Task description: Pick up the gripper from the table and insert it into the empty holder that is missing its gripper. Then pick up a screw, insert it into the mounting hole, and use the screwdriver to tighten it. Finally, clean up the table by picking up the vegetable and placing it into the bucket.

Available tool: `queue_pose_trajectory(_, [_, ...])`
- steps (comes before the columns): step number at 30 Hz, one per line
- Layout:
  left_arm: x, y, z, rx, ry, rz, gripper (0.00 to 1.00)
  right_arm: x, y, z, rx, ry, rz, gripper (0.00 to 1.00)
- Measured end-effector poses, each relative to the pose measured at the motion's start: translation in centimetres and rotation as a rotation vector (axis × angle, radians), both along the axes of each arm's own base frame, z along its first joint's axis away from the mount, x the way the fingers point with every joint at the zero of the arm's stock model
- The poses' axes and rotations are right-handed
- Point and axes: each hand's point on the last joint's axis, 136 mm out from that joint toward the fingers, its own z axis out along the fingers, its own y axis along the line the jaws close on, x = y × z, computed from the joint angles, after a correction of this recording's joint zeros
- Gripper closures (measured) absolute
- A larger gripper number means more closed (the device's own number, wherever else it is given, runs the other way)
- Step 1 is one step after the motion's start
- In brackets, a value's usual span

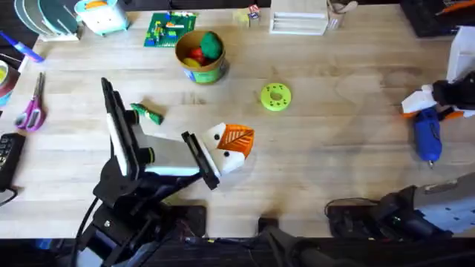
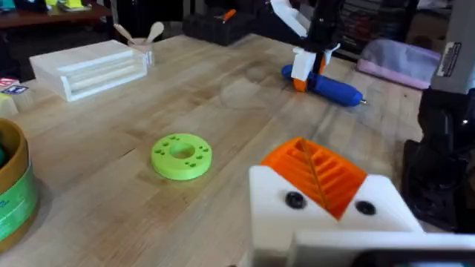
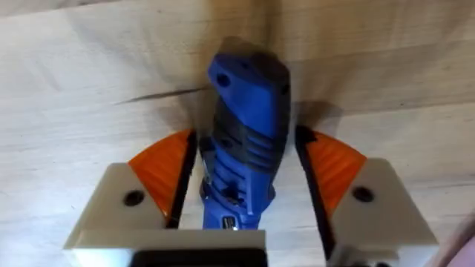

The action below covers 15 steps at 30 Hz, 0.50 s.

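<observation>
The cream-white finger mounts sit at the tip of my left gripper (image 1: 221, 152), which is shut and empty. Its orange ribbed pads are pressed together, with a dark screw on each side; I cannot make out a loose screw. The blue screwdriver (image 1: 428, 137) (image 3: 245, 111) (image 2: 330, 87) lies at the table's right edge. My right gripper (image 1: 434, 104) (image 3: 249, 152) is open, with one orange pad on each side of it. The green vegetable (image 1: 147, 113) lies left of centre. The tan bucket (image 1: 202, 70) (image 2: 15, 193) stands farther back and holds red and green produce.
A lime-green disc with holes (image 1: 275, 96) (image 2: 181, 156) lies mid-table. Pink-handled scissors (image 1: 31, 107) and a black device (image 1: 7, 156) are at the left edge. A white tray (image 1: 298, 21) (image 2: 93, 67) and small toys line the back edge.
</observation>
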Motion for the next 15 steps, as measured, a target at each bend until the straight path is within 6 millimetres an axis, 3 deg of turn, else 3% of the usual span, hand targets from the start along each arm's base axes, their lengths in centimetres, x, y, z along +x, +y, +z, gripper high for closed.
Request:
queue_pose_trajectory(4, [0.00, 0.00, 0.00, 0.000, 0.000, 0.000, 0.994, 0.29, -0.24, 0.01, -0.004, -0.016, -0.004, 0.258])
queue_pose_trajectory(10, [0.00, 0.00, 0.00, 0.000, 0.000, 0.000, 0.994, 0.58, -0.42, 0.02, -0.009, -0.029, -0.004, 0.509])
queue_pose_trajectory(12, [0.00, 0.00, 0.00, 0.000, 0.000, 0.000, 0.994, 0.64, -0.55, 0.03, -0.015, -0.032, -0.005, 0.609])
queue_pose_trajectory(15, [0.00, 0.00, 0.01, 0.000, 0.000, 0.000, 0.994, 0.64, -0.99, -0.02, -0.032, -0.030, -0.005, 0.863])
